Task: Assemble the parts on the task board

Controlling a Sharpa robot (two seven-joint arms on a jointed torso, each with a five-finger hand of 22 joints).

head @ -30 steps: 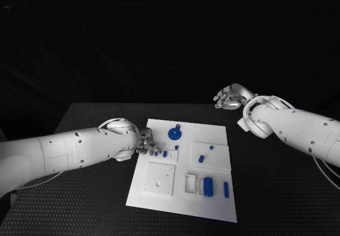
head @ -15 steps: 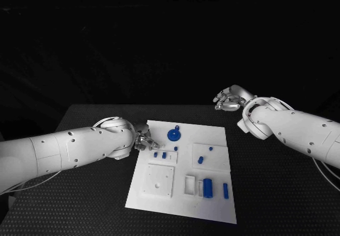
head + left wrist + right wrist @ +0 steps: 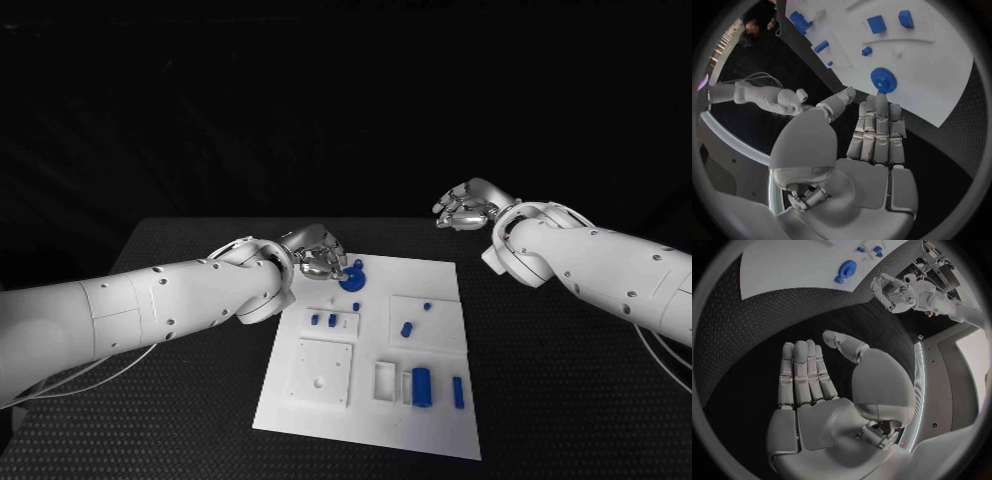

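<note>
white task board [image 3: 378,350] is lying mid-table, small blue parts [image 3: 421,385] resting on it; left hand [image 3: 317,256] is hovering empty, fingers extended, beside its round blue gear [image 3: 353,281]; right hand [image 3: 466,207] is hanging flat and empty beyond the board's far edge.

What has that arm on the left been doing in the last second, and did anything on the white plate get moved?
The left robot hand moved from the task board's left edge toward its far end, near the round blue part, holding nothing. The right robot hand and the blue parts stayed put.

L hand [image 3: 870,150] empty, above blue gear [image 3: 884,80]
</note>
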